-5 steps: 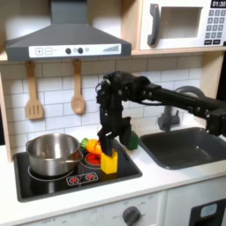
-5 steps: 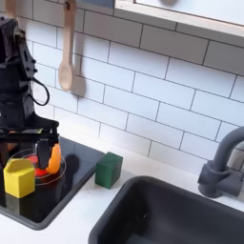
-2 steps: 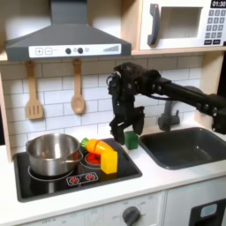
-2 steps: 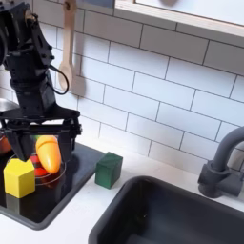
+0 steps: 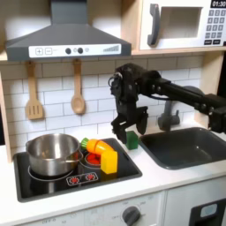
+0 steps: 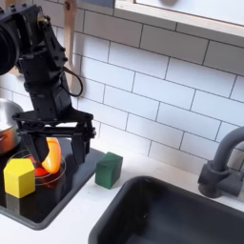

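My gripper [image 5: 126, 130] hangs open over the right rim of the toy stove [image 5: 53, 184], with nothing between its fingers. In the second exterior view the gripper [image 6: 55, 162] stands spread wide, and an orange carrot [image 6: 50, 152] on the stove's red burner shows behind the gap. A green block [image 5: 131, 139] sits on the counter just below and right of the gripper in the first exterior view; the second exterior view shows the green block [image 6: 109, 169] right of the fingers. A yellow block [image 5: 109, 161] stands on the stove, lower left of the gripper, also seen as the yellow block [image 6: 19, 177].
A steel pot [image 5: 52, 153] fills the stove's left burner. The sink [image 5: 190, 146] and faucet [image 5: 168, 115] lie to the first exterior view's right. Wooden utensils [image 5: 78, 91] hang on the tiled wall. A range hood [image 5: 66, 40] and microwave [image 5: 184, 25] sit overhead.
The gripper lifted off the yellow block, leaving it on the stove, and swung right toward the green block with its fingers opened wide.
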Motion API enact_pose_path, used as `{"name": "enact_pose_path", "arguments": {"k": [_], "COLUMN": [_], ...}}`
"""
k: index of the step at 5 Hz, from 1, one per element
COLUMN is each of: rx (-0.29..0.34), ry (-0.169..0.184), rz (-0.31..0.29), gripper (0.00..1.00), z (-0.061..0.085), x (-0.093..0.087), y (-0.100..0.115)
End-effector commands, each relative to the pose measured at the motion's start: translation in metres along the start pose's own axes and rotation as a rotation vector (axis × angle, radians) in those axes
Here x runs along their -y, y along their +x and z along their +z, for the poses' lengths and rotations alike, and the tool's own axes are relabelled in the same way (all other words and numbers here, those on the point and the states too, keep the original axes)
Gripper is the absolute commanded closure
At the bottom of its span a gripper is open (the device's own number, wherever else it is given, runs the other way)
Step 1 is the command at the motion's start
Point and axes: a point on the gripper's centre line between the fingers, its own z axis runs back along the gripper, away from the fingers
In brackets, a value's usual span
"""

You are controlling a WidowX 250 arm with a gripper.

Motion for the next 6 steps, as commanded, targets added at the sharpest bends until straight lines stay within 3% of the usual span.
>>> {"name": "enact_pose_path", "arguments": {"k": [1,3,6], "rx": [0.003,-0.005,-0.062], "ry": [0.073,0.129,0.129], "rz": [-0.097,-0.159,-0.183], "gripper": [0.0,0.0,0.0], "z": [-0.01,-0.019,-0.029], "x": [0.012,0.02,0.041], "y": [0.025,0.036,0.039]}}
